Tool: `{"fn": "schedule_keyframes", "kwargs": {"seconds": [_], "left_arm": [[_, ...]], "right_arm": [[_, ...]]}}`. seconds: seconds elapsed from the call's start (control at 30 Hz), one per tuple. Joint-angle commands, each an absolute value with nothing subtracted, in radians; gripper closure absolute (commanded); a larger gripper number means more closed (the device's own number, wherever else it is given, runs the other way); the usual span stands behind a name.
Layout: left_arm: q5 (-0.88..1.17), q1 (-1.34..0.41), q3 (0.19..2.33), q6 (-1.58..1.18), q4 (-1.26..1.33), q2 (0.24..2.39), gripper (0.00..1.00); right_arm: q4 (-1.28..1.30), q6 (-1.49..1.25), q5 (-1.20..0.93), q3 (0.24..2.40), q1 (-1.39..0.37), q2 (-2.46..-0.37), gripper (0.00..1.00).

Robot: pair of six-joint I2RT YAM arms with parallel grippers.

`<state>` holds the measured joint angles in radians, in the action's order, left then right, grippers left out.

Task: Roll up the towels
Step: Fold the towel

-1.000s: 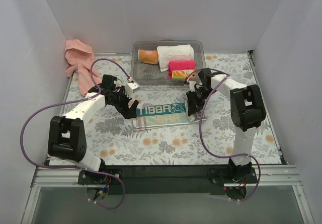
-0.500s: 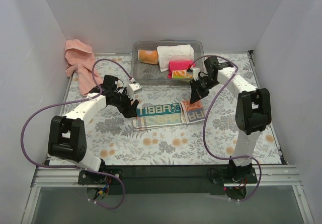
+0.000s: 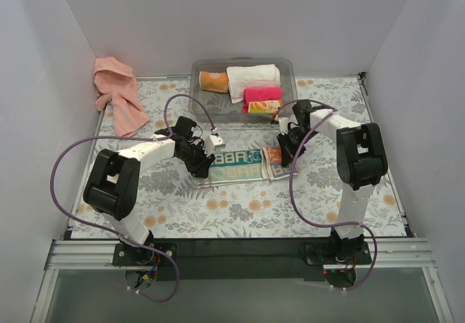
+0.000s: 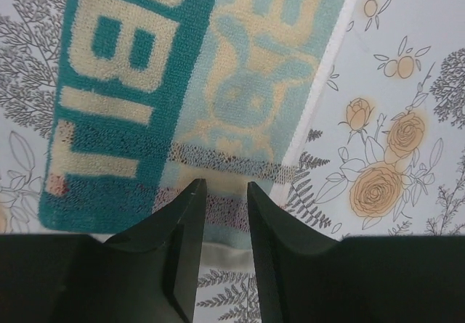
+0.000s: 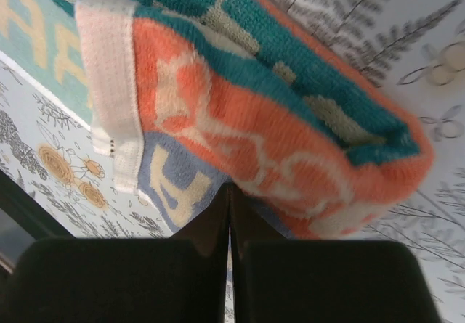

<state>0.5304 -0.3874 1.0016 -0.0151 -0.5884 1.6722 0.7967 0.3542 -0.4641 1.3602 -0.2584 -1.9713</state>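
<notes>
A second ago the left tool (image 3: 204, 163) stood wide apart, off the left end of the patterned cloth (image 3: 243, 165). Now it has crossed onto that end and its jaws have drawn in to a narrow gap. The left wrist view shows the cloth's striped end hem lying in that gap, but I cannot tell whether the jaws pinch it.

The right tool (image 3: 283, 153) was at the cloth's folded right end a second ago, then rose without it toward the clear bin (image 3: 207, 107). Now it is low over the bench (image 3: 218, 207) again, its jaws pressed together. The cloth's right end is doubled back onto itself just ahead of the tips, with an orange face showing. The cloth was already folded at its right end before and now lies about as long between the two tools.

Just ahead of the left tool, a teal band carries cream block letters lying sideways, of which "BBI" can be read. Beside the band, a paler panel shows a rabbit-like figure. Ahead of the right tool, under the fold, a cream "A" sits on a lilac-blue patch, and the other lettering is cut off.

The salmon-pink towel (image 3: 116, 94) lies heaped well apart from both tools, far behind and to the left of the left tool. It rests against the wall, just as it did a second ago.
</notes>
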Motion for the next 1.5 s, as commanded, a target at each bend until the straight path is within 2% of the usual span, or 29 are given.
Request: {"fn": "schedule_keyframes", "kwargs": {"seconds": [0.0,0.17,0.4,0.63,0.73,0.83,1.07,1.27,1.47], "left_arm": [[0.503,-0.396,1.037,-0.015,-0.566,1.703,0.73],[0.486,-0.397,1.081,-0.012,-0.543,1.758,0.75],[0.463,-0.396,1.27,0.049,-0.529,1.893,0.71],[0.472,-0.379,1.215,0.095,-0.535,1.743,0.61],[0.483,-0.379,1.183,0.042,-0.538,1.689,0.6],[0.503,-0.379,1.172,-0.03,-0.543,1.683,0.69],[0.488,-0.38,1.183,-0.179,-0.511,1.761,0.8],[0.448,-0.391,1.212,-0.186,-0.476,1.836,0.85],[0.439,-0.406,1.252,-0.153,-0.43,1.923,0.85]], "right_arm": [[0.767,0.362,-0.454,1.296,-0.284,-1.939,0.99],[0.773,0.37,-0.498,1.155,-0.368,-1.85,0.99],[0.851,0.405,-0.69,1.146,-0.42,-1.683,0.91],[0.882,0.423,-0.647,1.201,-0.335,-1.637,0.9],[0.867,0.426,-0.597,1.222,-0.289,-1.683,0.91],[0.836,0.414,-0.563,1.239,-0.25,-1.732,0.91],[0.792,0.399,-0.52,1.221,-0.242,-1.818,0.93],[0.759,0.382,-0.549,1.134,-0.25,-1.848,0.94],[0.756,0.38,-0.626,1.039,-0.319,-1.807,0.94]]}}
